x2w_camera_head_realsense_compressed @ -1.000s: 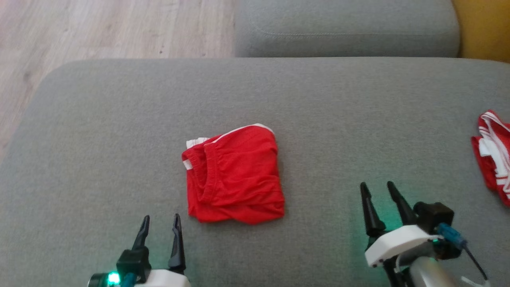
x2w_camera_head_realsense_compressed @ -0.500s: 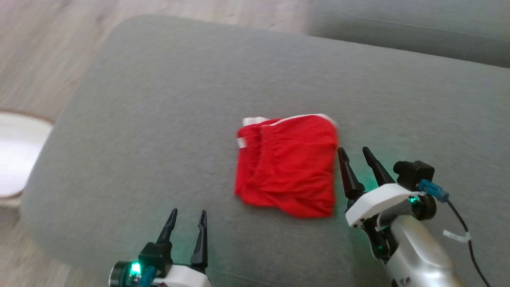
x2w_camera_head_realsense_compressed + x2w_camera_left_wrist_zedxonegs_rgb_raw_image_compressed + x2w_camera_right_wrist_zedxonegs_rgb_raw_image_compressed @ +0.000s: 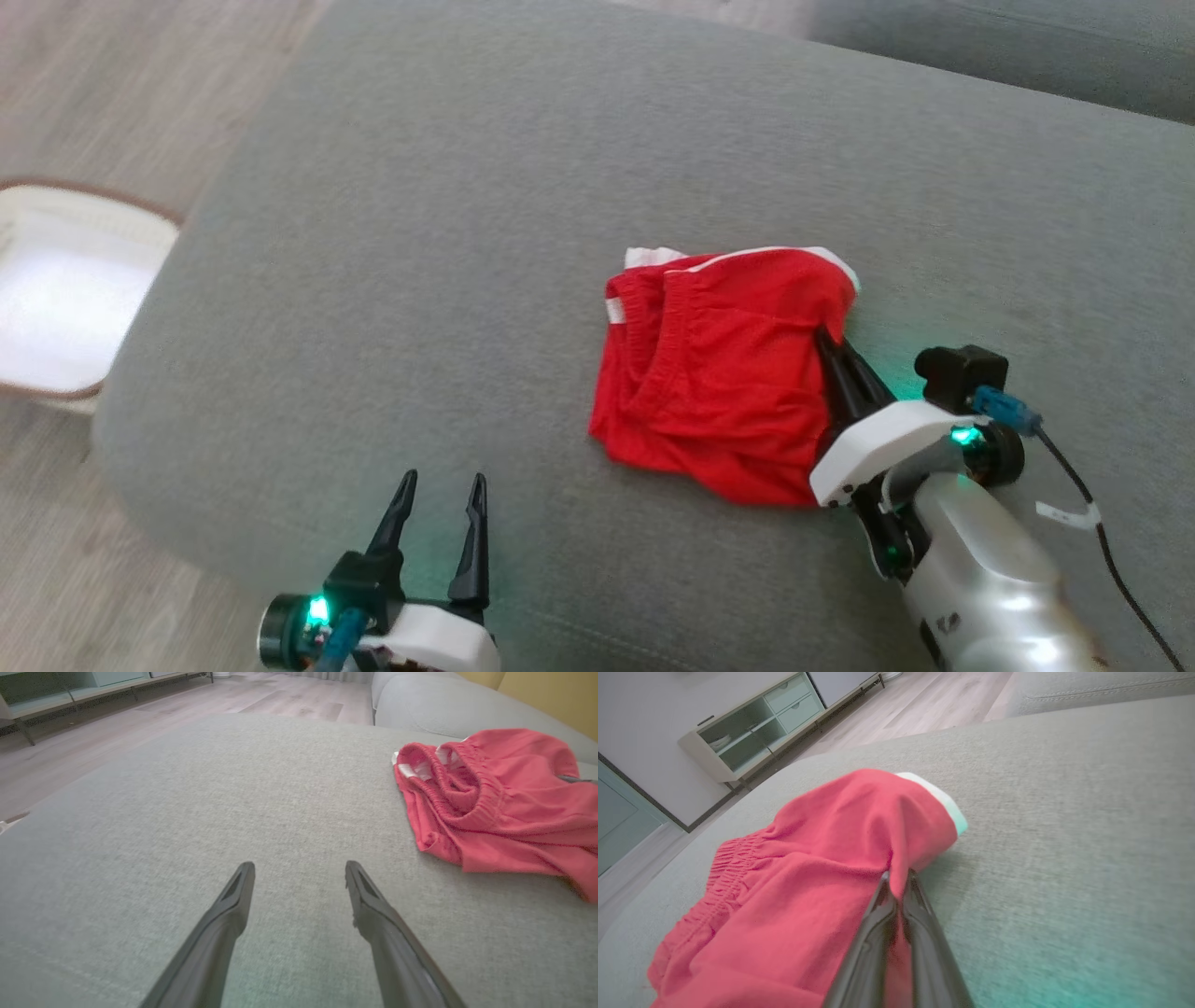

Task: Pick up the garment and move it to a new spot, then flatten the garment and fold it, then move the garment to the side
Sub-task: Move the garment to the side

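A pair of red shorts [image 3: 719, 373] with white trim and an elastic waistband lies loosely folded and rumpled on a broad grey sofa cushion [image 3: 467, 233], right of the cushion's middle in the head view. The right pincer [image 3: 829, 343] reaches in from the lower right, and its two dark fingers are pressed together on the right edge of the shorts, near the white-trimmed far corner. In the right wrist view the right pincer [image 3: 896, 877] has a fold of red cloth pinched between its tips, and the cloth bunches up into a small ridge there. The rest of the shorts rests on the cushion. The left pincer [image 3: 443, 478] hangs over bare cushion at the lower left, well apart from the shorts, its fingers spread wide with nothing between them. The left wrist view shows the left pincer [image 3: 300, 865] with grey fabric below it and the shorts [image 3: 495, 802] off to the upper right, waistband facing the camera. A white container with a brown rim [image 3: 56, 308] stands on the pale wooden floor [image 3: 112, 84] beside the cushion's left end. A low cabinet [image 3: 752, 732] stands against the far wall.
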Robot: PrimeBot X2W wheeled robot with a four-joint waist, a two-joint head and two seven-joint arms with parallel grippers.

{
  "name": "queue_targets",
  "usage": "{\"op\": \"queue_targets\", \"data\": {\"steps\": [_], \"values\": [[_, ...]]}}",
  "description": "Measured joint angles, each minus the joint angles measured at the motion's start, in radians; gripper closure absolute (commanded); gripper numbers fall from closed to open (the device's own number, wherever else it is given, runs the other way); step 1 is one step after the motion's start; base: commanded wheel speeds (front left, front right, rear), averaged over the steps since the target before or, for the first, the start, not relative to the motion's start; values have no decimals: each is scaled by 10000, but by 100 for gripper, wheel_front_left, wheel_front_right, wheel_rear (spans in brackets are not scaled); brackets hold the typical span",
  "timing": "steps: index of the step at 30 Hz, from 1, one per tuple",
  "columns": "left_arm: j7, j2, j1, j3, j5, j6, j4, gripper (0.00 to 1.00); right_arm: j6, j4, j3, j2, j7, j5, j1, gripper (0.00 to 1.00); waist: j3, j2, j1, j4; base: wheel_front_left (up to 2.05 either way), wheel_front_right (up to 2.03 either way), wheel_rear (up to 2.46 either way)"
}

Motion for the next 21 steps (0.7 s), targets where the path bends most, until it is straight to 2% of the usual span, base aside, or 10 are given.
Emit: {"op": "queue_targets", "data": {"steps": [8,21], "values": [[0,2,-34,104,125,-69,-31,0,0,-633,-706,67,12,-608,520,100,-271,0,-2,-1627,0,0,0],[0,-8,-1313,-372,121,-412,-29,0,0,-1104,-407,67,12,-424,521,100,-352,0,-2,-5854,0,0,0]]}}
